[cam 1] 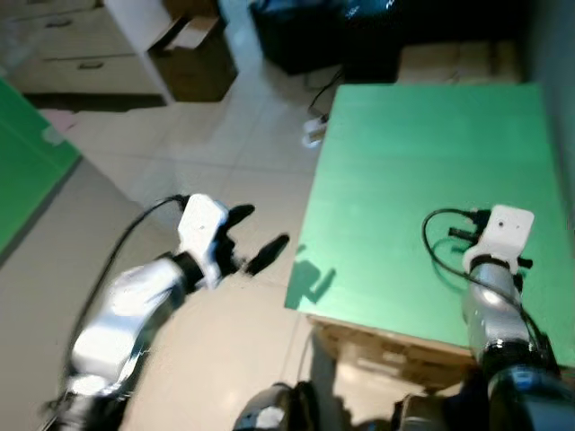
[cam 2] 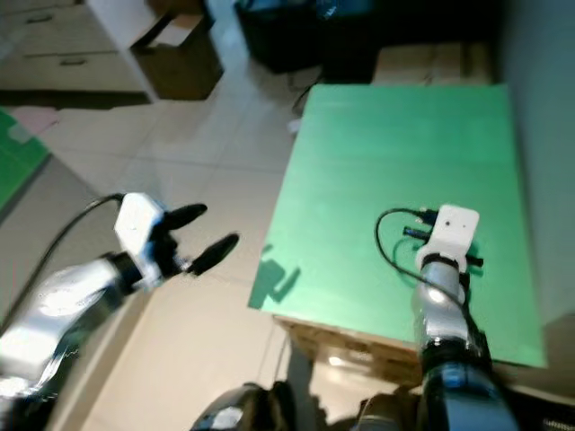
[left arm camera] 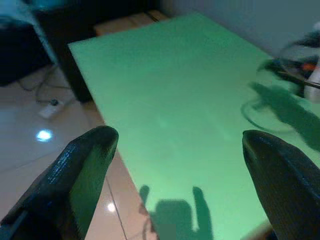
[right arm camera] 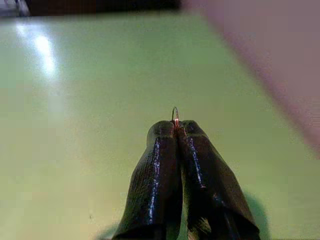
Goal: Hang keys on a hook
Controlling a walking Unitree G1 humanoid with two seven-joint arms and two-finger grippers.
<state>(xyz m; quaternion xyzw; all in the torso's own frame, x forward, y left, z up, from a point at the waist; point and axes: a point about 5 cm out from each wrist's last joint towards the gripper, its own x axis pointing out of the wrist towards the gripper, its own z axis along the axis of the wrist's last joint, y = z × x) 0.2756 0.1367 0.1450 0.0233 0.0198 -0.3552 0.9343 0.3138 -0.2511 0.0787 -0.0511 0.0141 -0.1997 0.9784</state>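
The right claw (right arm camera: 176, 129) hangs over the flat green-topped desk (cam 1: 422, 162), near its front edge on the robot's right, and its two long black fingers (right arm camera: 156, 170) are pressed together on a thin metal key ring (right arm camera: 175, 115), of which a small loop pokes out past the tips; the keys themselves cannot be made out. In the head views the right arm reaches up from below with its white wrist housing (cam 1: 503, 229) above the green surface and a black cable (cam 1: 440, 238) looping beside it. The left claw (cam 1: 256, 235) is held out over the pale tiled floor (cam 1: 225, 153), just off the desk's left edge, its fingers spread wide with nothing between them; its shadow falls on the near corner of the green top. Beyond, an open brown cardboard box (cam 1: 193, 54) stands on the floor beside a white drawer unit (cam 1: 72, 45), and a dark bag-like bulk (cam 1: 305, 31) lies behind the desk's far end. A white power strip (cam 1: 313, 133) lies on the tiles near the desk's far left corner.
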